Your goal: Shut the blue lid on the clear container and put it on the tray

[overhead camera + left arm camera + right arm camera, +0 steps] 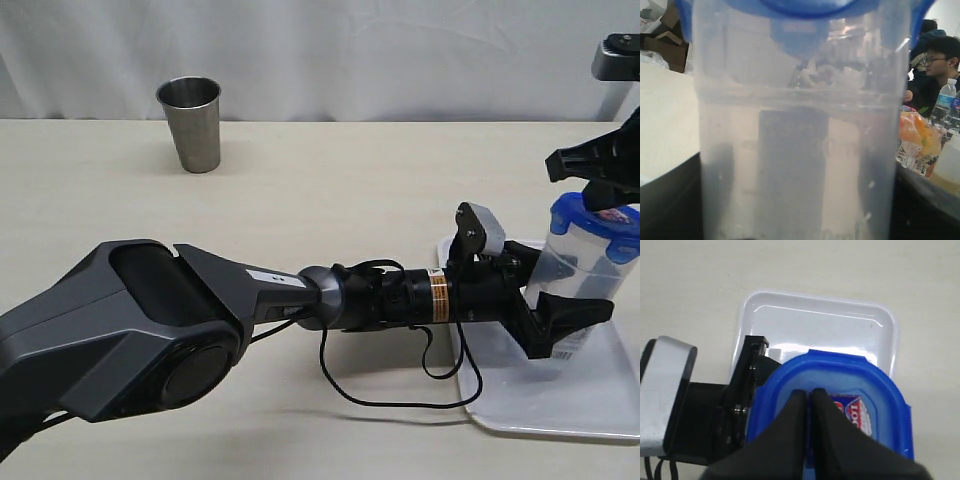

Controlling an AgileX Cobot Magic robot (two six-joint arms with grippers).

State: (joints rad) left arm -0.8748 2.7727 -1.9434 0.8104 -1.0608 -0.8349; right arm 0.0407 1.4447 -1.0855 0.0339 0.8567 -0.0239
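The clear container [578, 266] stands upright on the white tray [560, 400] at the right of the table. The blue lid [592, 218] sits on its mouth. My left gripper [562, 288] reaches in from the left and is shut on the container's lower body, one finger in front and one behind. Up close, the container [790, 150] fills the left wrist view, with the lid [805, 10] along its top. My right gripper [808, 392] is shut, its tips resting on the lid [880, 385] beside the red-and-blue sticker. The tray [815, 320] lies below.
A steel cup [190, 122] stands at the back left of the table. A black cable [400, 400] loops under the left wrist near the tray's edge. Beyond the table sit a person [937, 65] and some bottles [942, 102].
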